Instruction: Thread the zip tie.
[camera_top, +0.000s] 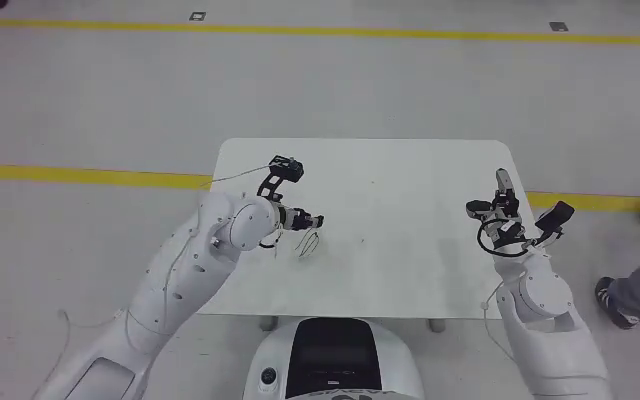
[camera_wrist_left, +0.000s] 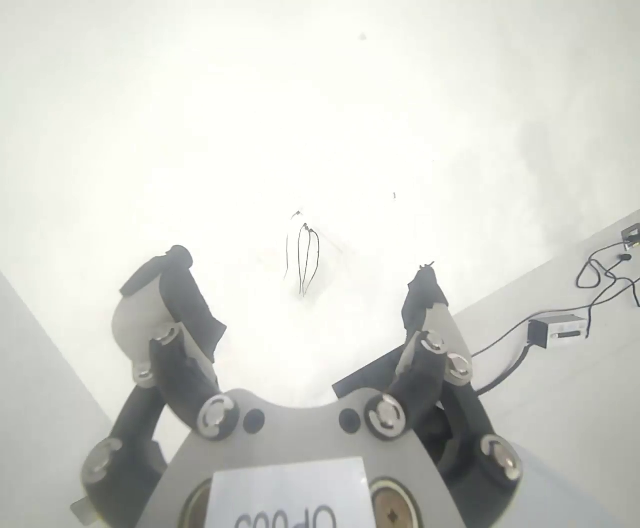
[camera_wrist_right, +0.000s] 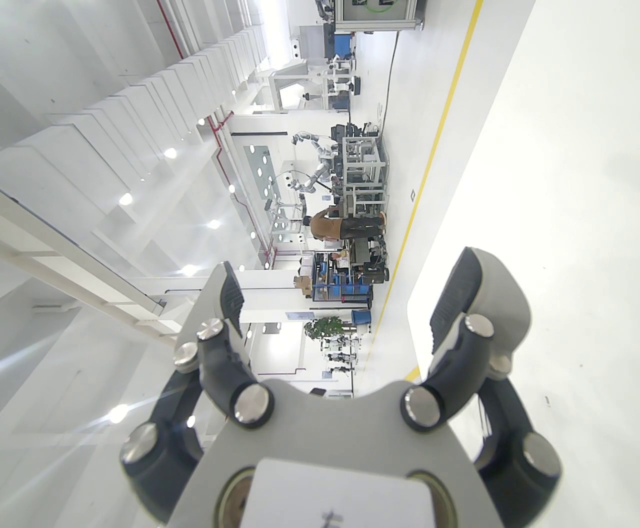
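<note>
The counter (camera_wrist_left: 200, 125) is a smooth, matt white board, and the zip ties (camera_wrist_left: 307, 260) on it look like thin dark plastic. The left hand (camera_wrist_left: 302, 265) has fingers (camera_wrist_left: 187, 295) wrapped in wrinkled matt black tape, with shiny metal screws (camera_wrist_left: 217, 417) and a paper label (camera_wrist_left: 287, 492) on its satin grey plate (camera_wrist_left: 295, 425). The right hand (camera_wrist_right: 347, 265) carries ribbed, rubbery black pads (camera_wrist_right: 450, 295) on smooth grey shells (camera_wrist_right: 505, 295), held by polished metal bolts (camera_wrist_right: 254, 402).
</note>
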